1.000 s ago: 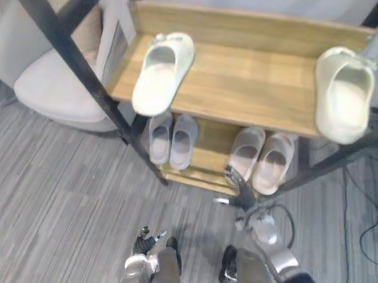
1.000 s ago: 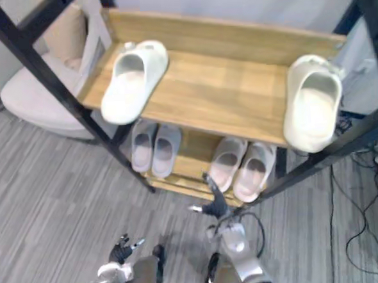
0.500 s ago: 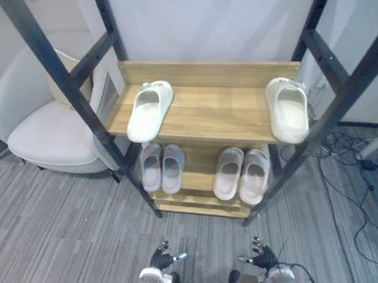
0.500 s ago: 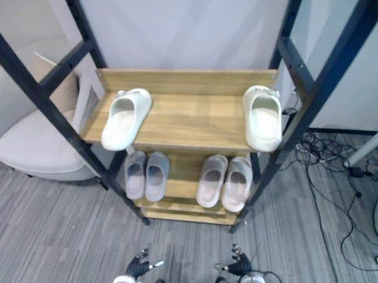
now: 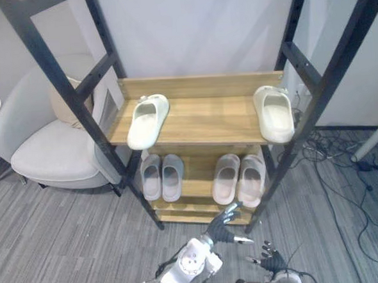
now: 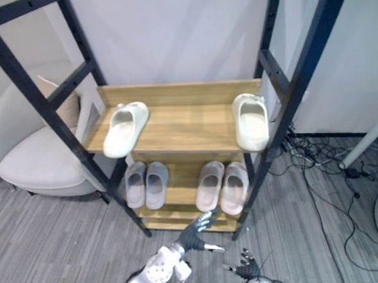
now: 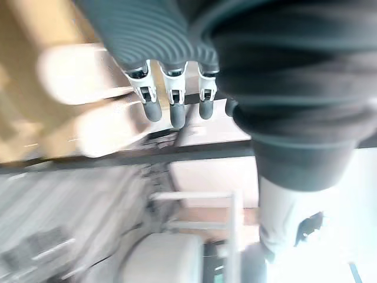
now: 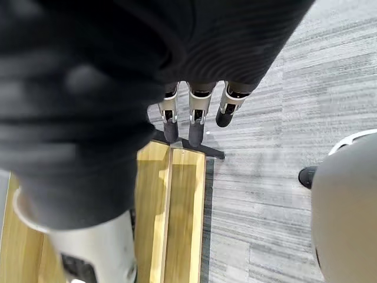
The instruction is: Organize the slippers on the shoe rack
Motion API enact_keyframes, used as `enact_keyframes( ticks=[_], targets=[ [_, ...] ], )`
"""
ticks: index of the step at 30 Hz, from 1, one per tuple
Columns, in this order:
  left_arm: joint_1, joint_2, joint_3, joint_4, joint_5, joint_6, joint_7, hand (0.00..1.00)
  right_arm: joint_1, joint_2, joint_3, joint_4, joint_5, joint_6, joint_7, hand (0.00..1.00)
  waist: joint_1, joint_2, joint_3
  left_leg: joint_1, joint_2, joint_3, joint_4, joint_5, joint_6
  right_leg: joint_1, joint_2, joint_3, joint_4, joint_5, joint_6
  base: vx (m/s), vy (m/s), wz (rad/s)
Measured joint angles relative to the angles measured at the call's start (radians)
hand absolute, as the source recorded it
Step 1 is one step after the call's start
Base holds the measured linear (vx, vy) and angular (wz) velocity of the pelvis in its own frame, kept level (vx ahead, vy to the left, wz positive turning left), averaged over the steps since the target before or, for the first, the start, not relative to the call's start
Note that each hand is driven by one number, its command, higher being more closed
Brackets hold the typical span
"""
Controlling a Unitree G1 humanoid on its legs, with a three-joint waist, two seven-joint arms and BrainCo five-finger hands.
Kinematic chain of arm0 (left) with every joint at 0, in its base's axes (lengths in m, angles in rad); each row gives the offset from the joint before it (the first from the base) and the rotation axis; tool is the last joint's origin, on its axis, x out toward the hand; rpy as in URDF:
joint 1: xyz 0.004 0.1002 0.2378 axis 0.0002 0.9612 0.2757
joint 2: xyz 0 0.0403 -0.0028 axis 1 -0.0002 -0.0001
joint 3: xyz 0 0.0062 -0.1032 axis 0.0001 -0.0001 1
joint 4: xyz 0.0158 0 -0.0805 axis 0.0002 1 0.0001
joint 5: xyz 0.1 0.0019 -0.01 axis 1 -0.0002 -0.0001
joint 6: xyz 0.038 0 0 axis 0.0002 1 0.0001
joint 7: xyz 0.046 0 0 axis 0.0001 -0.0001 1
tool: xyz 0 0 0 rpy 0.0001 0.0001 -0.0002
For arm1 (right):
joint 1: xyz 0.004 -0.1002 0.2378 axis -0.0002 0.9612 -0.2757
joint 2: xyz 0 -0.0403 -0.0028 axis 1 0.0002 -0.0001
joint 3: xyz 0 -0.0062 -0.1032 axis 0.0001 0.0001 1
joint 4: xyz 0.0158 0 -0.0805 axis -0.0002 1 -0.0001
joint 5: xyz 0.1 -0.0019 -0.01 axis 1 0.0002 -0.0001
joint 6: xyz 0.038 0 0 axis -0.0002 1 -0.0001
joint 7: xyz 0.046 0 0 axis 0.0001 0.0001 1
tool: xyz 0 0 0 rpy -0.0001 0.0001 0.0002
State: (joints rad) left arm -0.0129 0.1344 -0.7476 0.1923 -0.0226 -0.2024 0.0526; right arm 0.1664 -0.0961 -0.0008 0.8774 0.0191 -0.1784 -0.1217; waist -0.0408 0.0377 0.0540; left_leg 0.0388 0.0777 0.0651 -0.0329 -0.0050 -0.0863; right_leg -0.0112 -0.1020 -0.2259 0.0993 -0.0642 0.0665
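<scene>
Shoe rack (image 5: 198, 85): you are looking at one, a black frame with wooden shelves, standing on the grey floor (image 5: 61, 252).
Slippers, total: you can count six, all on the rack.
Upper shelf: two cream slippers, well apart. The left cream slipper (image 5: 147, 121) lies at the left end, angled, with its heel at the front edge. The right cream slipper (image 5: 274, 114) lies at the right end.
Lower shelf: two pairs, side by side. You see the grey pair (image 5: 152, 177) on the left and the beige pair (image 5: 227, 177) on the right, each pair's slippers just beside each other.
Left robot hand (image 5: 220, 227): raised in front of the rack's foot, fingers straight and spread wide, holding nothing.
Right robot hand (image 5: 272, 263): low, near the floor, fingers also spread, empty.
Beside the rack: one pale armchair (image 5: 49, 156) with one cushion (image 5: 68, 101), to your left.
</scene>
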Motion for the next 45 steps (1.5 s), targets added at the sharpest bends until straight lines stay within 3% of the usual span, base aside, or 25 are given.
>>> enact_keyframes(
  ticks=[8, 15, 20, 33, 45],
  targets=[
    [-0.123, 0.014, 0.157, -0.281, -0.020, -0.055, 0.122, 0.00, 0.001, -0.020, 0.016, 0.002, -0.020, 0.002, -0.015, 0.00, 0.000, -0.002, -0.011, 0.033, -0.001, -0.016, -0.019, -0.005, 0.007, 0.049, 0.007, -0.016, -0.036, -0.001, -0.007, 0.09, -0.009, 0.04],
    [-0.265, 0.062, 0.374, -0.270, 0.037, -0.052, 0.212, 0.00, 0.002, -0.030, 0.014, 0.004, -0.020, 0.010, -0.014, 0.00, -0.011, -0.007, -0.016, 0.038, -0.003, -0.019, -0.019, -0.006, 0.009, 0.081, 0.012, -0.023, -0.093, 0.025, -0.009, 0.01, 0.005, 0.01],
    [-0.372, 0.128, 0.528, -0.133, 0.080, -0.023, 0.276, 0.00, 0.005, -0.037, 0.009, 0.003, -0.020, 0.013, -0.001, 0.00, -0.016, -0.009, -0.016, 0.032, -0.002, -0.017, -0.019, -0.006, 0.009, 0.099, 0.019, -0.024, -0.149, 0.062, -0.009, -0.04, 0.007, -0.02],
    [-0.586, 0.399, 0.605, 0.214, 0.108, 0.035, 0.272, 0.00, 0.081, -0.060, -0.006, 0.001, -0.019, 0.030, 0.034, 0.00, -0.025, -0.016, -0.015, 0.029, -0.002, -0.002, -0.034, -0.007, 0.006, 0.092, 0.026, -0.011, -0.187, 0.079, -0.008, 0.00, 0.003, -0.03],
    [-0.716, 0.482, 0.599, 0.408, 0.220, 0.071, 0.235, 0.00, 0.079, -0.060, -0.031, -0.005, -0.018, 0.029, 0.044, 0.00, -0.037, -0.002, 0.009, 0.015, -0.002, 0.018, -0.032, -0.008, 0.005, 0.061, 0.024, 0.023, -0.174, 0.079, -0.009, -0.01, 0.006, -0.07]
  ],
)
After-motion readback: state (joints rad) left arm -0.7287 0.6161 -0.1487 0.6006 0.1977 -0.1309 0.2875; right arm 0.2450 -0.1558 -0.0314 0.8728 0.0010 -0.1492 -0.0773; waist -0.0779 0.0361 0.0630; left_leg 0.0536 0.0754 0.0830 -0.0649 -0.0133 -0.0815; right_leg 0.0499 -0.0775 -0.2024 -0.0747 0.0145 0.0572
